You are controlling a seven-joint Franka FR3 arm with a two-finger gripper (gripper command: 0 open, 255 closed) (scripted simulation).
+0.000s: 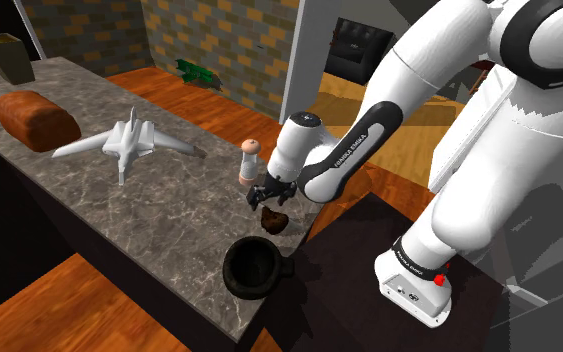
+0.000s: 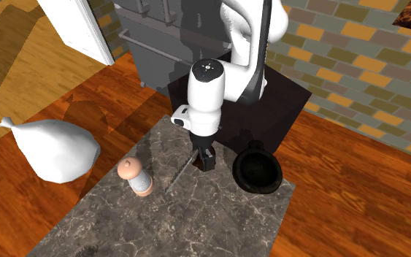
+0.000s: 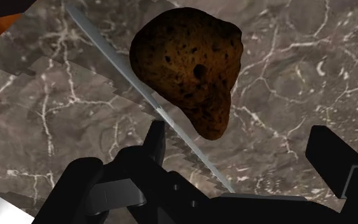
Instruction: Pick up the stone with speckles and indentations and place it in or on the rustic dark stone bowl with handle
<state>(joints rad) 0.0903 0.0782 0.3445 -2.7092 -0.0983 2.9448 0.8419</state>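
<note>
Your hand point(image 3: 240, 137) hung over the marbled surface point(image 1: 119, 210) with both fingers spread wide and nothing between them. No grip on anything.

Risks, as I judged them:
- The stone point(image 3: 190, 67) was lumpy and pitted and tapered to one end. Fingers closing on the narrow end or on a slope could squeeze it out sideways.
- It did not sit centred in the gap; it lay ahead of the fingertips and closer to one finger's line. If you dropped straight down, that finger could land on it or shove it along.
- The bowl point(image 1: 254, 243) sat at the surface's edge, and the stone lay just beside it, also close to the edge. A nudge could roll the stone off.
- The carry to the bowl looked very short, so a low swing could clip its rim.

Position: in the shoulder view the stone point(image 1: 274, 218) rested on the surface just beyond the bowl, apart from it, directly under the hand point(image 1: 267, 196). The fingertips hovered just above it, not touching.
</note>
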